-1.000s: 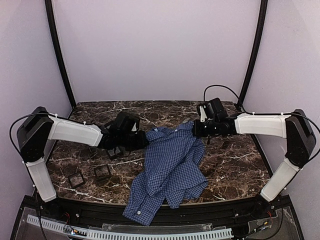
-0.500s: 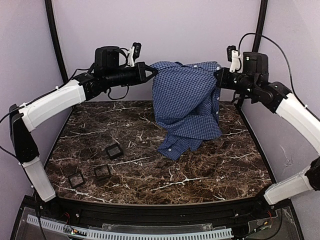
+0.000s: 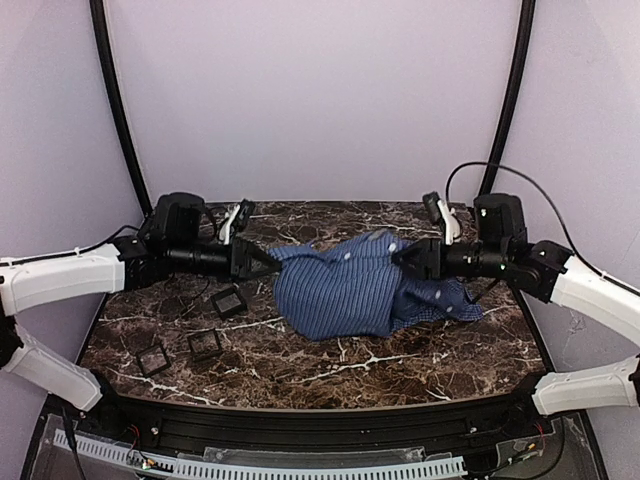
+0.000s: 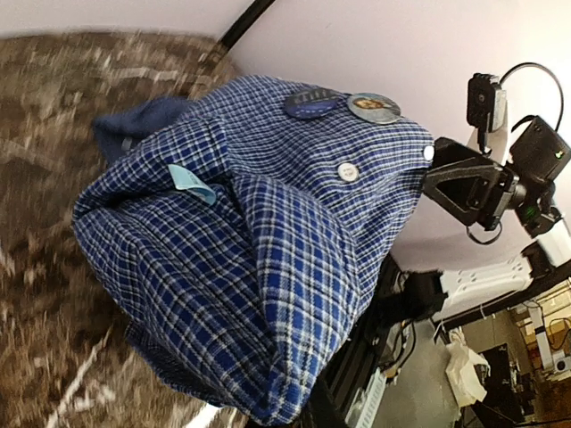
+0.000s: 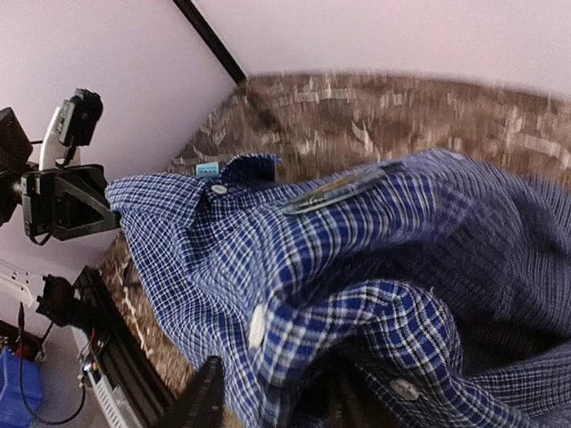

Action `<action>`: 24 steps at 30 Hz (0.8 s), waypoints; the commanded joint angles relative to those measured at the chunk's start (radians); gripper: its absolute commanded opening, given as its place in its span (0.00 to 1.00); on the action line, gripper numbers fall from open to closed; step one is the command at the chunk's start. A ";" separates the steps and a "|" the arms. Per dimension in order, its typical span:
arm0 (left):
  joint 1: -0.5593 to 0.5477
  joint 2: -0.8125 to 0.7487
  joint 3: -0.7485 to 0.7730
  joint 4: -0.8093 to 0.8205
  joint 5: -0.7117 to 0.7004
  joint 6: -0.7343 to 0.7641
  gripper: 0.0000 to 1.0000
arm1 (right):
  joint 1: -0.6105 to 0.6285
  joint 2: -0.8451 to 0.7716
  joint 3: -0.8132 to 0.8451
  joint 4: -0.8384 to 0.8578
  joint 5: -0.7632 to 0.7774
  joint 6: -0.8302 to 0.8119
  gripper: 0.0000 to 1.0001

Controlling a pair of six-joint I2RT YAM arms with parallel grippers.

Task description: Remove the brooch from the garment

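The garment (image 3: 335, 290), a blue-and-white check shirt, stretches low over the marble table between both arms. My left gripper (image 3: 268, 262) meets its left edge and my right gripper (image 3: 400, 257) its right edge. In the left wrist view the garment (image 4: 250, 250) hides my own fingers; two round brooches sit side by side near its top, one pale with a picture (image 4: 375, 105), one dark blue (image 4: 312, 102). The right wrist view shows the garment (image 5: 357, 259) bunched over the jaws, one finger (image 5: 203, 397) standing well off to the side, and the brooches (image 5: 343, 189) edge-on.
Three small black square boxes lie on the left of the table (image 3: 300, 360): one (image 3: 229, 300) just below my left gripper, two more (image 3: 204, 344) (image 3: 152, 358) nearer the front. Black frame posts (image 3: 115, 100) rise at the back corners.
Both arms have dropped from high near the back wall to just above the table. The shirt, hanging tall between them half a second ago, now lies low and spread.
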 commanded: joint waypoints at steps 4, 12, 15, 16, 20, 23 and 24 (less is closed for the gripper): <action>-0.050 -0.270 -0.325 -0.211 0.045 -0.054 0.77 | 0.034 -0.153 -0.138 -0.121 0.095 0.134 0.90; -0.050 -0.382 -0.176 -0.397 -0.172 0.081 0.99 | 0.030 -0.012 -0.057 -0.232 0.427 0.155 0.96; -0.049 -0.233 -0.107 -0.398 -0.233 0.099 0.99 | -0.005 0.081 -0.043 -0.228 0.510 0.134 0.99; -0.049 -0.197 -0.066 -0.406 -0.246 0.102 0.99 | -0.024 0.112 -0.040 -0.216 0.514 0.122 0.99; -0.049 0.012 0.050 -0.401 -0.303 0.102 0.99 | -0.057 0.254 -0.006 -0.125 0.486 0.065 0.99; -0.049 0.143 0.107 -0.374 -0.368 0.103 0.99 | -0.059 0.362 0.033 -0.049 0.426 0.015 0.99; -0.049 0.199 0.141 -0.387 -0.417 0.111 0.99 | -0.062 0.404 0.050 -0.030 0.411 0.003 0.98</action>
